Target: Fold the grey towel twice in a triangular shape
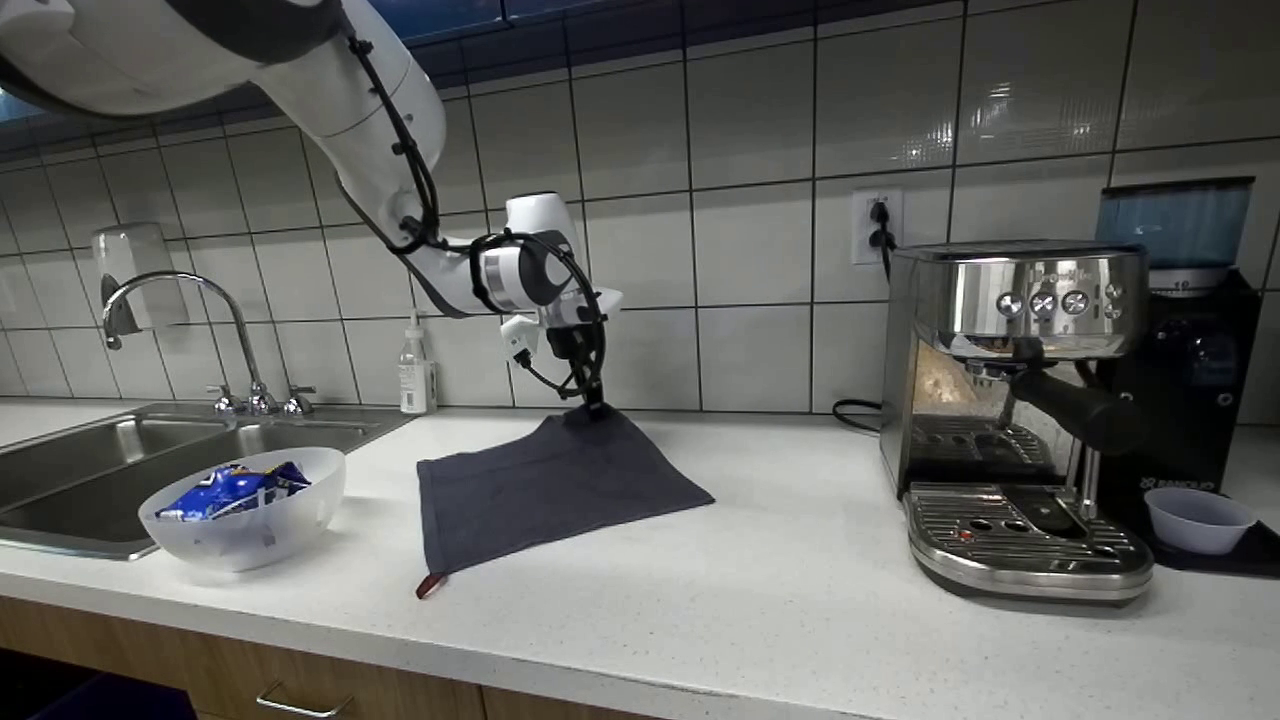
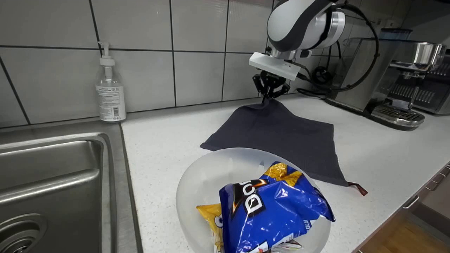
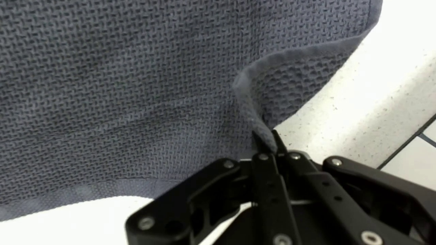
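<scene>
The grey towel (image 1: 560, 490) lies spread on the white counter as a single layer, its far corner lifted a little. My gripper (image 1: 596, 405) points down at that corner, close to the tiled wall. In the wrist view the jaws are closed together with the towel's hemmed edge (image 3: 260, 131) pinched between the fingertips (image 3: 276, 136). A curl of the hem there shows the waffle-textured underside. A small reddish tag (image 1: 430, 585) sticks out from the near corner. From the side of the bowl, an exterior view shows the towel (image 2: 281, 133) rising to the gripper (image 2: 265, 98).
A translucent bowl (image 1: 320, 500) with blue snack bags stands beside the towel, near the sink (image 1: 130, 540). A pump bottle (image 1: 415, 375) is by the wall. The espresso machine (image 1: 1030, 300) stands at the opposite end. Tiled wall (image 1: 750, 350) rises right behind the gripper.
</scene>
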